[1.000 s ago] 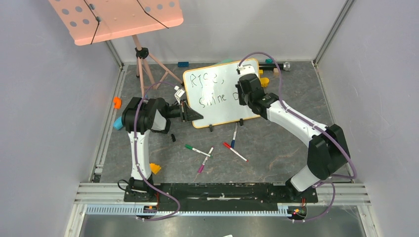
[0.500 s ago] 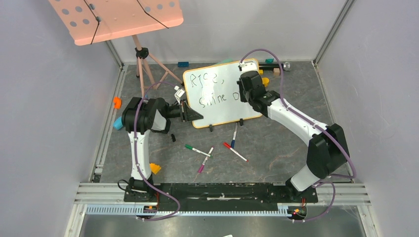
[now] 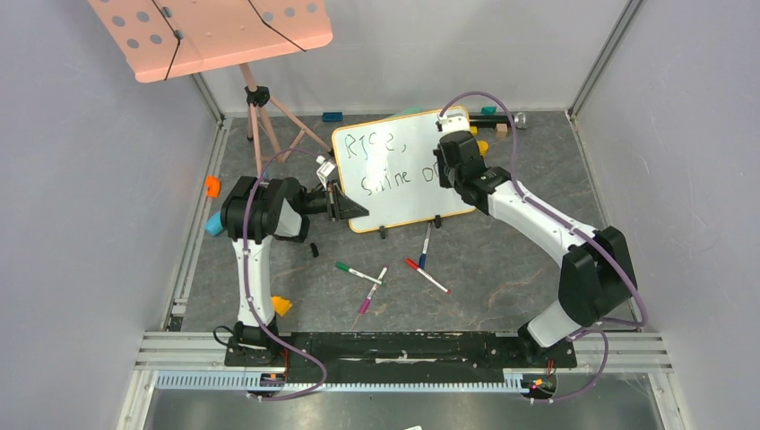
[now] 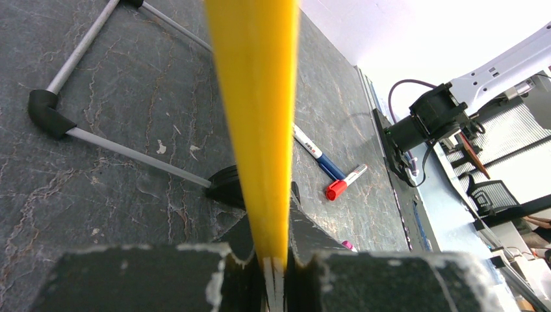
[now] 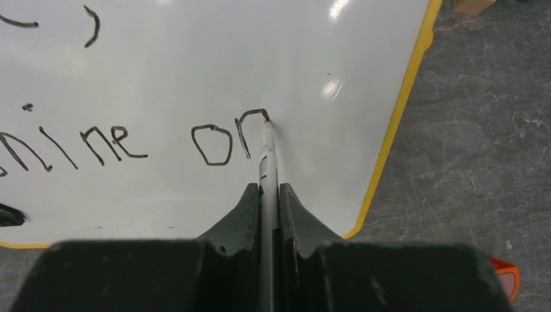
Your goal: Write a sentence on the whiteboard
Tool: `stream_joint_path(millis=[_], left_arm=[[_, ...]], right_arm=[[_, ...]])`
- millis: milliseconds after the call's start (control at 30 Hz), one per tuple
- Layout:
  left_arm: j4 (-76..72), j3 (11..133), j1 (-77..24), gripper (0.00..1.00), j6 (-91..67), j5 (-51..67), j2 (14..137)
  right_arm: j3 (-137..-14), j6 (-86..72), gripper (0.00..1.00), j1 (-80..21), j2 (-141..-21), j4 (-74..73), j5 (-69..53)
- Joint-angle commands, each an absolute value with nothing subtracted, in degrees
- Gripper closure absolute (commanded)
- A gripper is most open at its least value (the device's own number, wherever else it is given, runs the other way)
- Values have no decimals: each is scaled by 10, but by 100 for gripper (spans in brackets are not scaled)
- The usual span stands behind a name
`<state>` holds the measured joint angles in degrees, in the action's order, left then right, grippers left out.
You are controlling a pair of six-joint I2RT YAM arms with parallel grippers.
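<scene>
The whiteboard (image 3: 408, 193) stands tilted on the floor on two black clip feet, its rim orange-yellow. My left gripper (image 3: 346, 208) is shut on the rim at the board's lower left corner; in the left wrist view the yellow edge (image 4: 256, 97) runs up from between the fingers of the left gripper (image 4: 274, 263). My right gripper (image 3: 445, 168) is shut on a thin white marker (image 5: 268, 159), held between the fingers of the right gripper (image 5: 269, 198). The marker's tip touches the board (image 5: 162, 58) at the top of a partly drawn "n". The sentence (image 5: 123, 140) reads "…ine On" here, with "RISE," above it (image 3: 375, 143).
A pink music stand (image 3: 215, 31) on a tripod (image 3: 260, 116) rises at the back left. Green (image 3: 357, 271), pink (image 3: 372, 291), red (image 3: 427, 275) and blue (image 3: 425, 246) markers lie in front of the board. Small blocks sit by the left wall (image 3: 212, 185) and behind the board.
The right gripper has shifted slightly right and away along the board, and a new stroke has appeared after the "O". The left arm has not moved.
</scene>
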<state>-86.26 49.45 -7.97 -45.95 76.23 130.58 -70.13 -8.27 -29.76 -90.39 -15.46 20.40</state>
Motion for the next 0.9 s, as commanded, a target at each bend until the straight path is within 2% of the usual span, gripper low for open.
stream_joint_path(millis=[0, 200, 400, 667, 867], left_arm=[[-892, 480, -90, 98, -419, 822, 1322], [-892, 480, -90, 98, -419, 821, 1323], [-892, 481, -89, 98, -420, 822, 1321], [-892, 474, -87, 97, -414, 821, 1313], [-892, 458, -79, 60, -405, 813, 1296]], right_arm=[[-667, -78, 100, -288, -895, -156, 194], [-640, -83, 100, -288, -884, -148, 186], [-669, -82, 100, -288, -873, -163, 180], [-649, -79, 100, -284, -780, -163, 151], [-605, -88, 100, -278, -708, -154, 143]])
